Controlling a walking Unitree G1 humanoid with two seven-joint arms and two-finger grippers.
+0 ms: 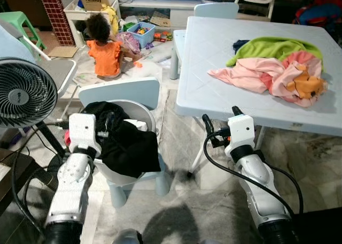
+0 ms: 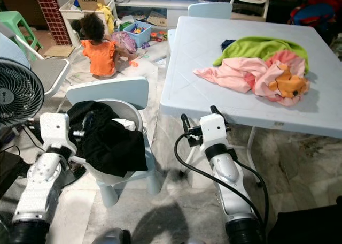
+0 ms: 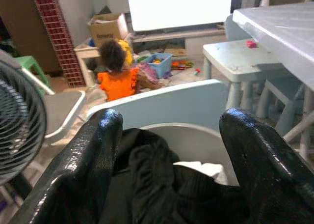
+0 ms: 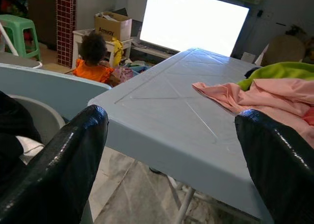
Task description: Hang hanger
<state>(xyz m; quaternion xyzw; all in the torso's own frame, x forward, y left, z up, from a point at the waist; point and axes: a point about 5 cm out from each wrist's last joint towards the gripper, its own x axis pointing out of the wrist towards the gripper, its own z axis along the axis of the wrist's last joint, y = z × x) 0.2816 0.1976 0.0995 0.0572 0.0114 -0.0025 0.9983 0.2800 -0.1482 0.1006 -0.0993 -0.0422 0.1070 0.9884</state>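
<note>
A white basket (image 1: 138, 109) stands on a small pale blue chair (image 1: 120, 91), with black clothes (image 1: 125, 142) heaped in it and hanging over its front rim. My left gripper (image 3: 169, 121) is open, held just before the black clothes with nothing between its fingers (image 3: 93, 150). Open as well, my right gripper (image 1: 222, 118) hangs below the near edge of the pale blue table (image 1: 224, 56) and points at it. On the table lie pink clothes (image 1: 256, 75), a green garment (image 1: 272, 47) and an orange piece (image 1: 304, 86).
A standing fan (image 1: 24, 97) is close on my left. A child in an orange top (image 1: 104, 54) sits on the floor beyond the chair among toys and boxes. A green stool (image 1: 18, 22) stands far left, and a second small chair (image 1: 216, 9) behind the table.
</note>
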